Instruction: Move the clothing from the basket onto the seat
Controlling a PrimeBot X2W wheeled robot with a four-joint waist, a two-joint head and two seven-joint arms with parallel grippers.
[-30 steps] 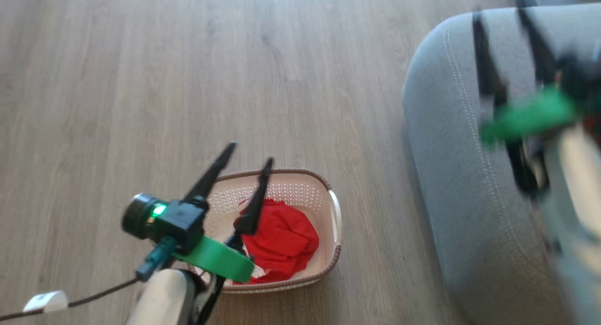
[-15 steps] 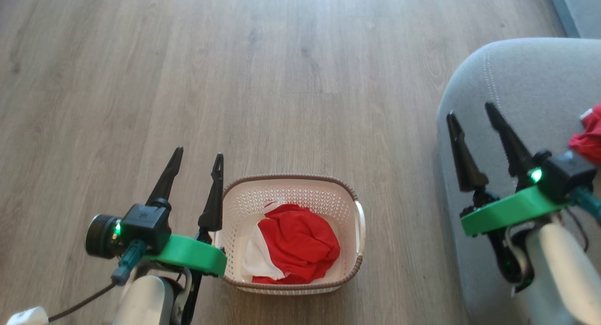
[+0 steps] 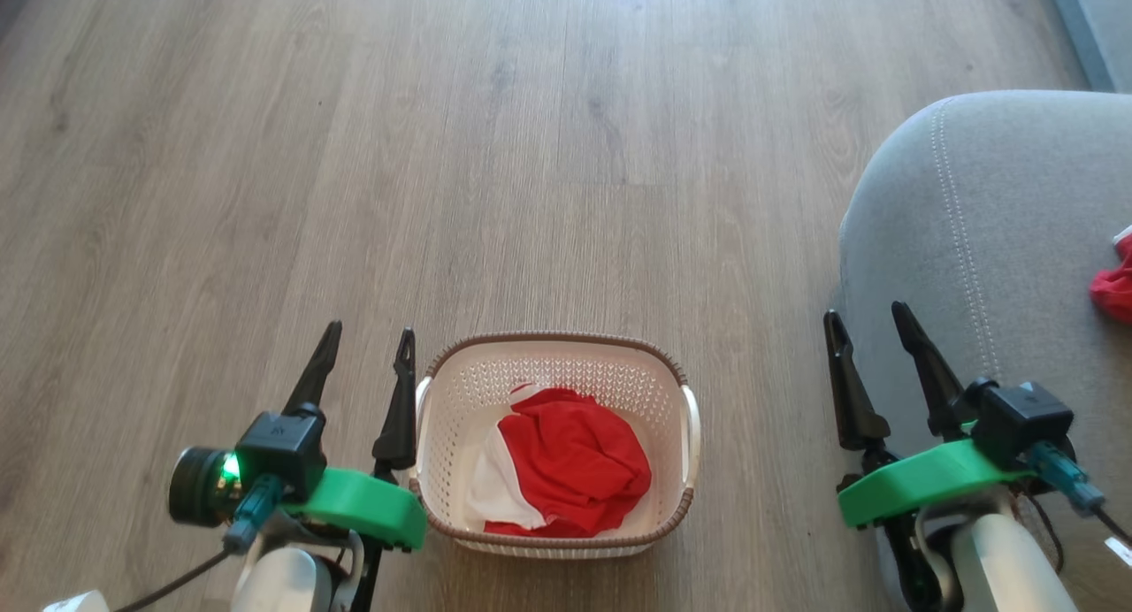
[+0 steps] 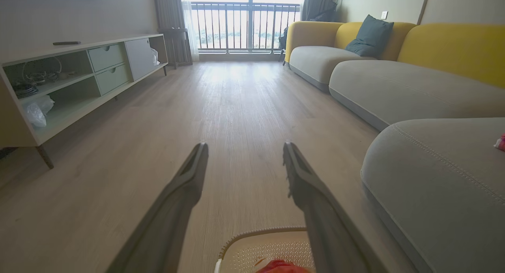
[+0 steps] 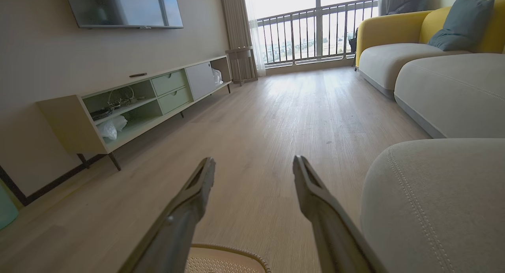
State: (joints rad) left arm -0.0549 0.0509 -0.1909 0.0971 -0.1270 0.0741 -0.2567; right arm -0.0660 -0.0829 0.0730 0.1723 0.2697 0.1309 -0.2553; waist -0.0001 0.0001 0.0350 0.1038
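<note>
1. On the robot's left, your left pincer hangs over the pale wood-plank floor. Its two long dark fingers are spread apart with nothing between them, and the inner finger stands just beside the basket's left handle.
2. Next you have the small cream-white perforated plastic basket with a brown woven-look rim. It stands on the floor between your two pincers.
3. Inside it lies one crumpled bright red fabric garment with white trim. A white panel shows on its left side, and the heap sits toward the basket's near wall.
4. Right of the basket, your right pincer is likewise spread wide and empty. Its fingers point up over the left edge of the seat, apart from the basket.
5. The large grey fabric-upholstered sofa seat with lines of light stitching takes up the right side, near the basket but not touching it.
6. At the far right edge, a red scrap of cloth rests on that seat. The frame cuts it off, so you can only take it as probably the second garment.
</note>
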